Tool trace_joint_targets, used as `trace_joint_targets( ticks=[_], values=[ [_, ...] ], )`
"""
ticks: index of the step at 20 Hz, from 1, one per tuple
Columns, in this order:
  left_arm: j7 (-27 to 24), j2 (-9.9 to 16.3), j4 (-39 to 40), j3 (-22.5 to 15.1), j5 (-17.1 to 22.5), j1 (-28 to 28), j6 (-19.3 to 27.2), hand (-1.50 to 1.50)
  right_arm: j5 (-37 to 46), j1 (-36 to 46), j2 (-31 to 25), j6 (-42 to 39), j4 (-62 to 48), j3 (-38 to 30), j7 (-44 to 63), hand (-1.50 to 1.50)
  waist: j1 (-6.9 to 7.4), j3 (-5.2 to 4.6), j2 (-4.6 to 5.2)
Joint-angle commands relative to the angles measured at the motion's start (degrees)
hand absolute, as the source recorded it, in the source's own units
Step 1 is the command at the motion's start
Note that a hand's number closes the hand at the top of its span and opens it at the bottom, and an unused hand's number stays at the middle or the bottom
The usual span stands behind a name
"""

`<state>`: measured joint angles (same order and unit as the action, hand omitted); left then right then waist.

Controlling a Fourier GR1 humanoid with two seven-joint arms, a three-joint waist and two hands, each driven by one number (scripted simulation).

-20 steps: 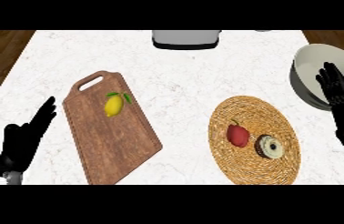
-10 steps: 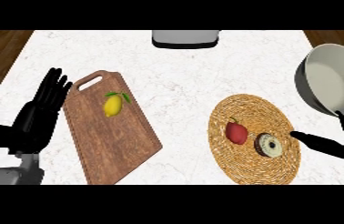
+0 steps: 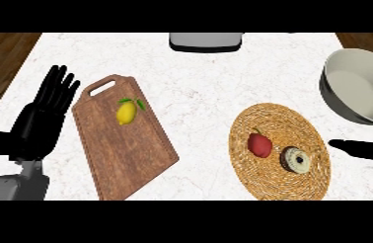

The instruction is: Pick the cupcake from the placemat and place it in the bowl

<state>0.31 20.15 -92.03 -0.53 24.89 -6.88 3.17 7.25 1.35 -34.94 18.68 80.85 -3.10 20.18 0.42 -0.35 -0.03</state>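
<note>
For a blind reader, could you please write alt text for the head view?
A cupcake and red fruit lie on a woven placemat, near the right hand. A bowl sits beyond; the open left hand rests beside a cutting board holding a lemon.

The bench is a white marbled top with faint veining, and darker wood shows past its far left and far right corners. A round woven placemat lies flat on it. Well to the left of the placemat lies a wooden cutting board, set at a slant with its handle hole at the far end. Beyond the placemat and to its right stands a grey bowl, cut off by the view's edge. Far beyond the placemat, at the bench's back edge, sits a grey box-like object, only partly in view.
</note>
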Motion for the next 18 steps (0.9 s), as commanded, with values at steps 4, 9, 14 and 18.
trace_joint_targets(
  ticks=[4, 9, 14, 18],
  values=[
    [0.2, 0.2, 0.7, -0.1, 0.4, -0.5, -1.2, 0.0, -4.1, 1.7, -10.5, -27.6, -1.0, 10.5, 16.5, -1.5, 2.22, -0.09, 0.67],
    [2.2, -0.5, -0.6, -0.5, -0.5, -2.7, 1.1, 0.0, -15.7, 10.8, -14.2, -44.9, 2.0, 11.3, 30.9, -1.5, 1.52, 0.14, 0.11],
    [-0.7, -0.4, 1.7, 2.1, 0.3, 0.6, -2.5, 0.0, -20.5, 19.6, -8.6, -45.9, 1.4, 11.2, 43.7, -1.5, 0.36, 0.28, 0.06],
    [-1.8, -0.8, 3.9, 3.1, -0.1, -0.8, -4.1, 0.0, -19.1, 18.4, -6.8, -42.6, 3.7, 12.2, 47.0, -1.5, -0.39, 0.3, -0.03]
  ],
)
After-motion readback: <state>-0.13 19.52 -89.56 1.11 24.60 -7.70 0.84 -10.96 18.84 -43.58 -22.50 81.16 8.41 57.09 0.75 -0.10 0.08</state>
